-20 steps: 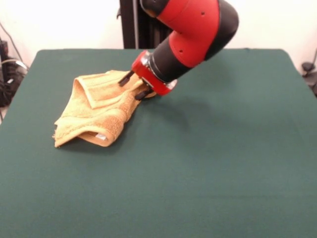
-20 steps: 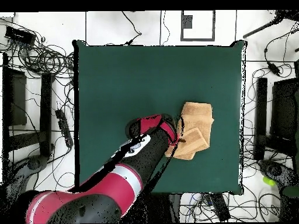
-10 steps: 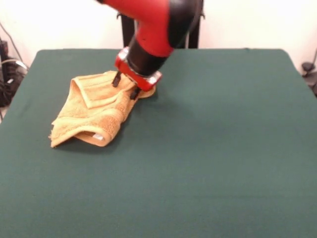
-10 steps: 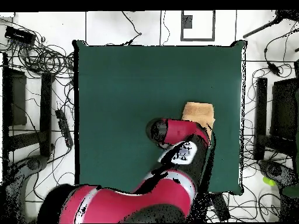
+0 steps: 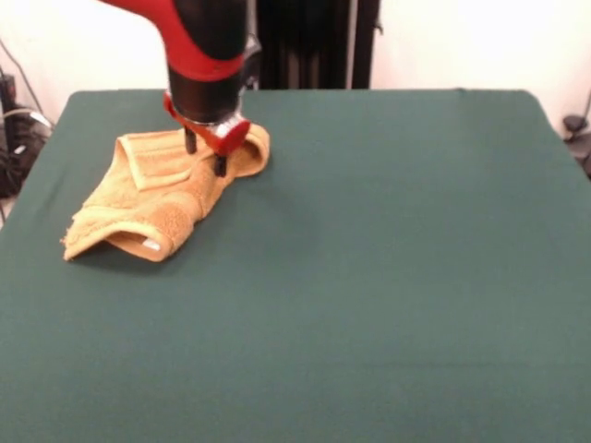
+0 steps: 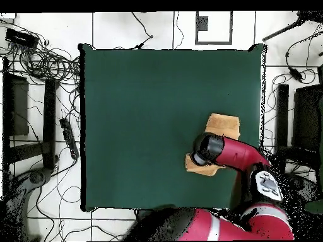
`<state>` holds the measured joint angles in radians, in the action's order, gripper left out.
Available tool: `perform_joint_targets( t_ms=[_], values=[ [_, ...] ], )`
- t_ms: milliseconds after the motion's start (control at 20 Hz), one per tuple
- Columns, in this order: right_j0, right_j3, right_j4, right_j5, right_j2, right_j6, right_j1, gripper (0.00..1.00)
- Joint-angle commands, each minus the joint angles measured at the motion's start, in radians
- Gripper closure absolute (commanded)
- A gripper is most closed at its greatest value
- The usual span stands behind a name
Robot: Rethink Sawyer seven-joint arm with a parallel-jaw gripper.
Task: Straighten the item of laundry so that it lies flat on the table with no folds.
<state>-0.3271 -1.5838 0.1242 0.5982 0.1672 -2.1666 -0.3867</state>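
Crumpled orange-tan towel (image 5: 152, 198) under the end effector (image 5: 205, 153) at one side of the green desk (image 5: 388, 277).

The towel lies bunched and folded over itself — a woven band shows along a turned-back flap at its top, a thick fold rolls along its near edge, and a small white label peeks out of that fold. The end effector's two dark fingers (image 5: 190, 143) point straight down, spread a little apart, their tips at the cloth on the towel's far right part; whether they pinch any of it I cannot tell. The front view shows the folds, label and fingers plainly. The overhead view hides the towel's middle under the red and black arm (image 6: 230, 151) — only two tan patches show either side of it.
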Motion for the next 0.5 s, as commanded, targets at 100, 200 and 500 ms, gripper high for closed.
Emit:
perform_joint_targets(
  t_ms=[100,200,500],
  values=[
    [-0.048,-0.181,0.099,0.052,-0.232,0.214,-0.029,0.00],
    [-0.054,-0.178,0.115,0.050,-0.243,0.199,-0.027,0.00],
    [-0.081,-0.173,0.154,0.073,-0.275,0.173,-0.029,0.00]
  ],
)
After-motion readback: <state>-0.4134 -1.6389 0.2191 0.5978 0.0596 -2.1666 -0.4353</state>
